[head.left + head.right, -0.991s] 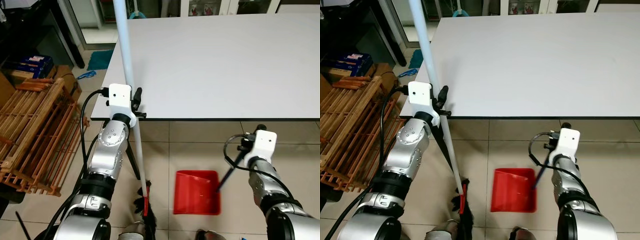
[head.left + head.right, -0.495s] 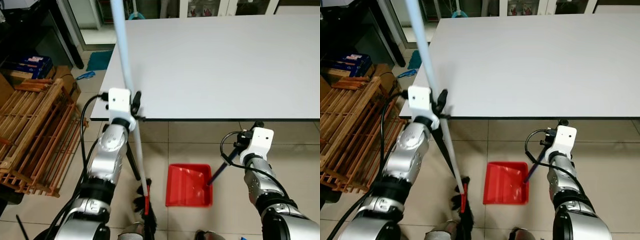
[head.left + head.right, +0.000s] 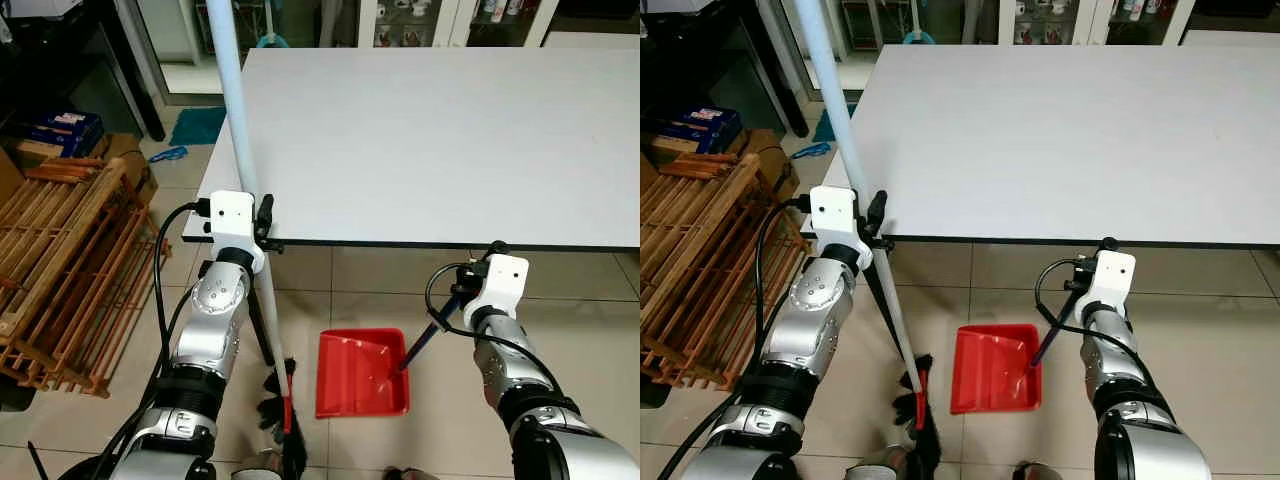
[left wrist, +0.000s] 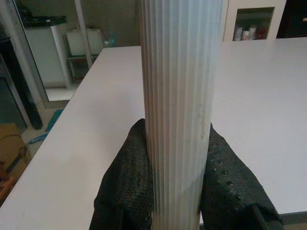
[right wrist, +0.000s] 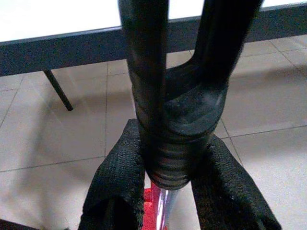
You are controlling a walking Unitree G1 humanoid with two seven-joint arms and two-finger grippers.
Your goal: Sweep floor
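Tiled floor [image 3: 590, 330] below table: left gripper [image 4: 175, 191] clamping broom pole [image 4: 180, 96], right gripper [image 5: 175, 191] clamping dustpan handle [image 5: 175, 143].

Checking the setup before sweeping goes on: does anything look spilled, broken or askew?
Nothing stands out. The left gripper clamps the broom pole, bristles on the floor. The right gripper holds the dustpan handle, pan flat on the tiles.

white table [image 3: 450, 130] | wooden rack [image 3: 60, 270] left | blue boxes [image 3: 55, 130] | cabinet jars [image 3: 400, 10]
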